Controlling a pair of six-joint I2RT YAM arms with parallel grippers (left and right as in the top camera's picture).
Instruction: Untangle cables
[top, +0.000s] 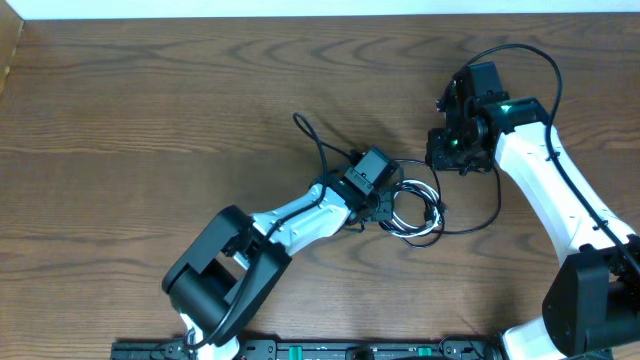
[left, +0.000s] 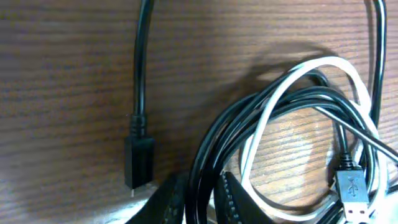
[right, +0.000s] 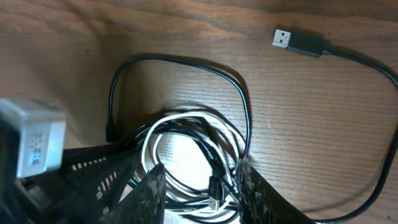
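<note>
Left wrist view: left gripper (left: 202, 198) is closing its jaws on strands of the thin black cord (left: 200, 168) at the near edge of the bundle (top: 415, 210), where it loops with the thin white cord (left: 329, 61). A silver USB plug (left: 351, 193) lies in the bundle's right side. A small black plug (left: 138, 158) sits free just left of the bundle. The bundle rests flat on the brown wood-grain table (top: 150, 120). Right gripper (right: 200, 169) hangs above the bundle, jaws apart, holding nothing. A black-bodied USB plug (right: 283, 37) lies well beyond the bundle.

Step in hand, my read: anchor black, pull white out. To do it well:
- The left grip should hold black only. I can't tell whether white is caught too.
- The right gripper should come down on the white loop at the bundle's far side and pinch a single strand.
- It should then draw slowly away from the bundle.

Risks: the whole bundle drags along, or a plug snags in a loop.
</note>
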